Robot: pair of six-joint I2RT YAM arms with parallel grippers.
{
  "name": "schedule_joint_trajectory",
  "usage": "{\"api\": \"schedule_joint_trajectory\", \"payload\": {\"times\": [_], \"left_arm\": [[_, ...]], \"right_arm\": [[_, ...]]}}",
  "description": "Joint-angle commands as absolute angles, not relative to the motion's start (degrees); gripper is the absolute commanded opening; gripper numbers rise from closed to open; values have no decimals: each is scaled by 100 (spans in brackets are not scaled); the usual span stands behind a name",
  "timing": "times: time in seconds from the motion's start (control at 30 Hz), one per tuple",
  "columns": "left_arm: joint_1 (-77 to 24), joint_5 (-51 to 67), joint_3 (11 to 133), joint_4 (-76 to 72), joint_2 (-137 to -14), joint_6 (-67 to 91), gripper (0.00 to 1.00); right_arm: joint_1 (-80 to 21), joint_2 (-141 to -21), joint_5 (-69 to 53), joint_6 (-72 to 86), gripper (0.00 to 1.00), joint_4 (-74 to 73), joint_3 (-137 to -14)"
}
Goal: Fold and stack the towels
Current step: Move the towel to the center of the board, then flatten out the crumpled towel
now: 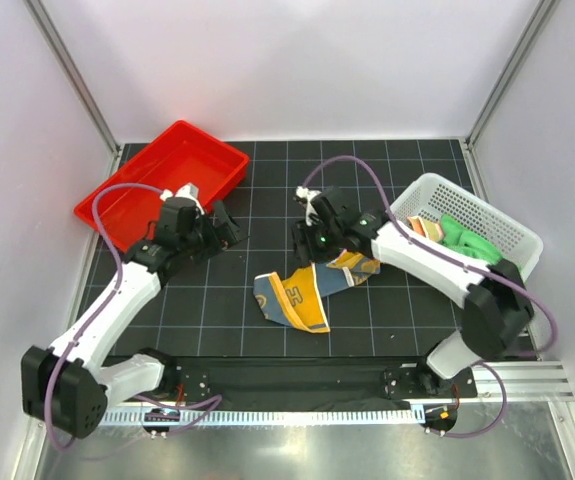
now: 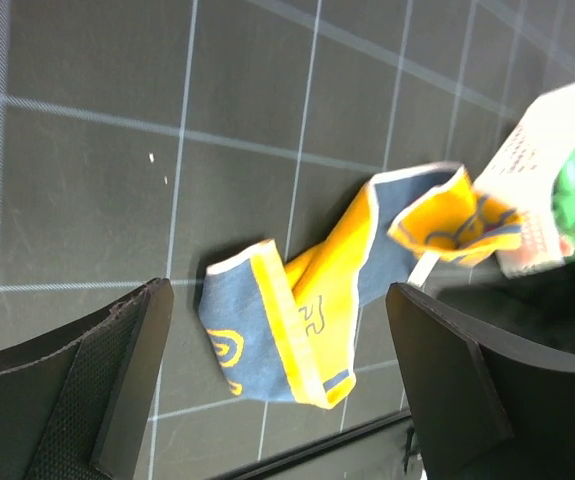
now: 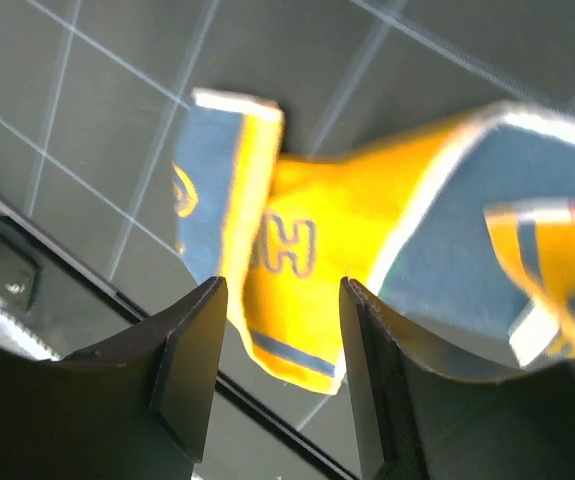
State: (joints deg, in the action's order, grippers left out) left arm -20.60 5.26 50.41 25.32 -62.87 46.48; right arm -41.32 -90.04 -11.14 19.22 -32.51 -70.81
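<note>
Yellow-orange cloth towel with grey lettering [image 1: 297, 300] lies crumpled on the black gridded counter [image 1: 217, 300], toward its near edge; left claw [image 2: 277, 295] and right claw [image 3: 282, 290] both gape open, empty.

We see even, diffuse light from above in the top view, with faint soft shadows on the black gridded mat [image 1: 217, 300] and a dull sheen on the brushed metal strip [image 1: 297, 450]. In the left wrist view, the white perforated plastic basket [image 2: 542, 150] is overexposed and blurred. In the right wrist view, the yellow-orange cloth towel with grey lettering [image 3: 307, 250] looks smeared, and the black fingers [image 3: 182, 370] lose detail in shade.
</note>
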Motion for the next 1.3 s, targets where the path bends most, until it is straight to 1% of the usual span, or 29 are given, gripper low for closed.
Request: {"api": "schedule_joint_trajectory", "payload": {"times": [0.0,0.03,0.07,0.1,0.13,0.23,0.27,0.33,0.43,0.53,0.6,0.7,0.83,0.93,1.1,1.27], "left_arm": [[-2039,1113,4992,2347,-6617,4676,91],[-2039,1290,4914,2286,-6766,4711,90],[-2039,1414,4896,2163,-6811,4694,85],[-2056,1467,4861,2153,-6864,4659,84],[-2091,1476,4860,2127,-6934,4571,84],[-2284,1425,4965,2030,-7083,4000,82],[-2337,1319,5088,2048,-7249,3782,81],[-2417,1362,5211,2092,-7478,3665,80],[-2487,1441,5405,2223,-7901,3805,77],[-2733,1222,5431,2206,-8059,3911,77],[-2848,1081,5502,2258,-8138,3911,78],[-2848,1160,5660,2268,-8226,3754,79],[-2848,1423,5844,2163,-8191,3097,83],[-2795,1328,6177,2372,-8270,2770,85],[-2427,1678,6469,2365,-8437,2742,84],[-1785,2381,6477,2083,-8639,2988,84]], "right_arm": [[-4411,-7904,-345,2370,56,-3026,-5825],[-4647,-7579,-169,2608,56,-3006,-5557],[-4719,-7472,-28,2880,56,-3006,-5346],[-4781,-7410,443,3213,54,-3180,-5039],[-4833,-7287,605,4174,54,-3295,-4932],[-5131,-7006,826,5227,53,-3192,-4545],[-5455,-6805,913,5203,54,-3086,-4492],[-5747,-6671,1342,4776,55,-2909,-4439],[-6143,-6706,1626,4378,57,-2883,-4316],[-6687,-6969,1775,3851,57,-2725,-4236],[-7029,-7284,2196,3604,57,-2838,-4297],[-7276,-7557,2662,3305,57,-2708,-4272],[-7339,-7831,2830,2875,57,-2330,-4201],[-7348,-7989,2769,2567,54,-2066,-4131],[-7348,-8016,2603,2391,52,-1653,-3885],[-7348,-8033,2172,2145,52,-1433,-3876]]}}
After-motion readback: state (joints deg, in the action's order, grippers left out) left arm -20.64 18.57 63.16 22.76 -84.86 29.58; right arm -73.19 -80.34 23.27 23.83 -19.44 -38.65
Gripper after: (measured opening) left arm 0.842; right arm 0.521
